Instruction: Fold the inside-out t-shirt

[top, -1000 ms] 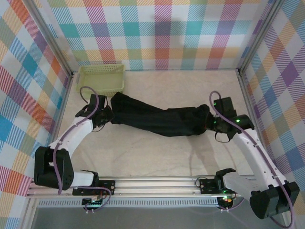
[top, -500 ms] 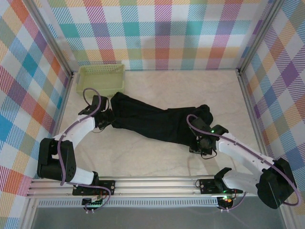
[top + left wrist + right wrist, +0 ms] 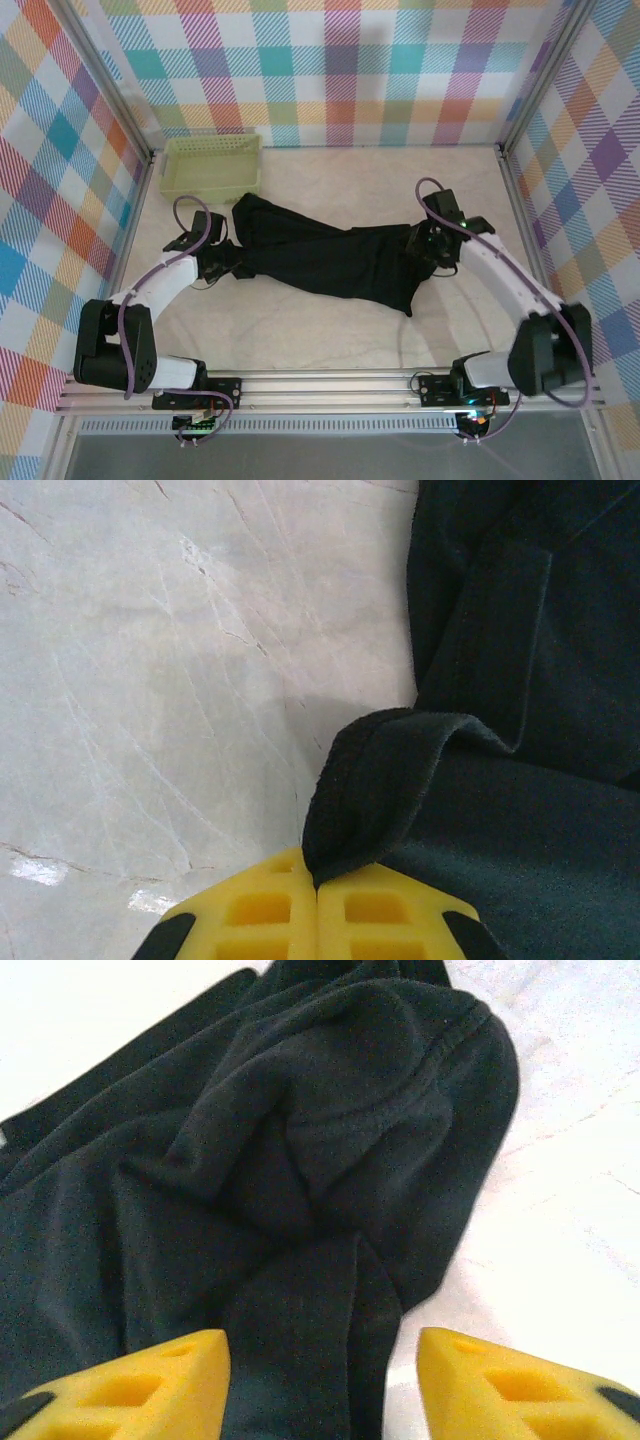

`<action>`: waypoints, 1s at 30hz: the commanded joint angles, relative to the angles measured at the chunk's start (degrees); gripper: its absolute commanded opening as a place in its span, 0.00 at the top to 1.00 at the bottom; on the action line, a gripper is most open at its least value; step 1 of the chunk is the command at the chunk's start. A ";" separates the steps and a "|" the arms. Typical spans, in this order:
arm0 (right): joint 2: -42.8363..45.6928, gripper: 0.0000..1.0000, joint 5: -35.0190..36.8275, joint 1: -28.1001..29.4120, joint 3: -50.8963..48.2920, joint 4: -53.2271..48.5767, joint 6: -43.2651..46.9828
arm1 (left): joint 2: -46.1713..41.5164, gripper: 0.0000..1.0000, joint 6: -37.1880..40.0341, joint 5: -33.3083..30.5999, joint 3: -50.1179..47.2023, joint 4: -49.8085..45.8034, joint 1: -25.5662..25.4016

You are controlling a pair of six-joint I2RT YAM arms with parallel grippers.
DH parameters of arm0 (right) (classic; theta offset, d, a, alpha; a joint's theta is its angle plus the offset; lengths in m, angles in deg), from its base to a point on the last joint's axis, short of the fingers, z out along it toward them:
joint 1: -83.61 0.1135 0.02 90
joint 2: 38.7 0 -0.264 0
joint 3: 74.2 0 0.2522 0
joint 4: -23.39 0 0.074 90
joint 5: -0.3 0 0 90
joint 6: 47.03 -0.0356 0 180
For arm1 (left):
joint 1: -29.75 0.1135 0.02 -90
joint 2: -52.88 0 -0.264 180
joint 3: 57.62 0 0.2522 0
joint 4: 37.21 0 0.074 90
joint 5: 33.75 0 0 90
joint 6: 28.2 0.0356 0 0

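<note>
Left hand (image 3: 318, 880): closed. In the left wrist view my two yellow pads (image 3: 375, 910) meet with a fold of black cloth pinched between them; the fold rises from the pads and curls over to the right. Pale marbled bench (image 3: 300, 335) lies bare to the left of the fold.

Right hand (image 3: 322, 1360): partly open, gripping nothing. In the right wrist view my yellow pads (image 3: 150, 1380) stand apart, with a ridge of cloth lying between them and not clamped. A rounded, stitched edge of the garment sits beyond the pads, with bare bench to its right.

The inside-out t-shirt (image 3: 330, 255): bunched into a long dark band across the middle of the bench, running from far left to right. Its left end is at my left hand and its right end at my right hand. A narrow point of cloth trails toward the near side close to the right end.

Pale green basket (image 3: 212, 165): in the far left corner of the bench, upright, open side up. The left end of the t-shirt lies just near of it — whether the two touch I cannot tell.
</note>
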 commanded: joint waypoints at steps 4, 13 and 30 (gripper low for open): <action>-8.68 0.49 -1.85 -1.59 3.62 3.73 3.98 | -0.93 1.00 0.42 -0.06 -1.18 1.31 0.66; -8.93 0.77 -5.32 -1.32 -2.24 5.46 2.29 | -0.56 1.00 0.54 -0.62 -1.00 1.71 0.67; 4.74 1.00 11.70 -5.58 28.24 -12.68 10.42 | 1.22 1.00 -0.44 2.48 24.25 -1.22 0.80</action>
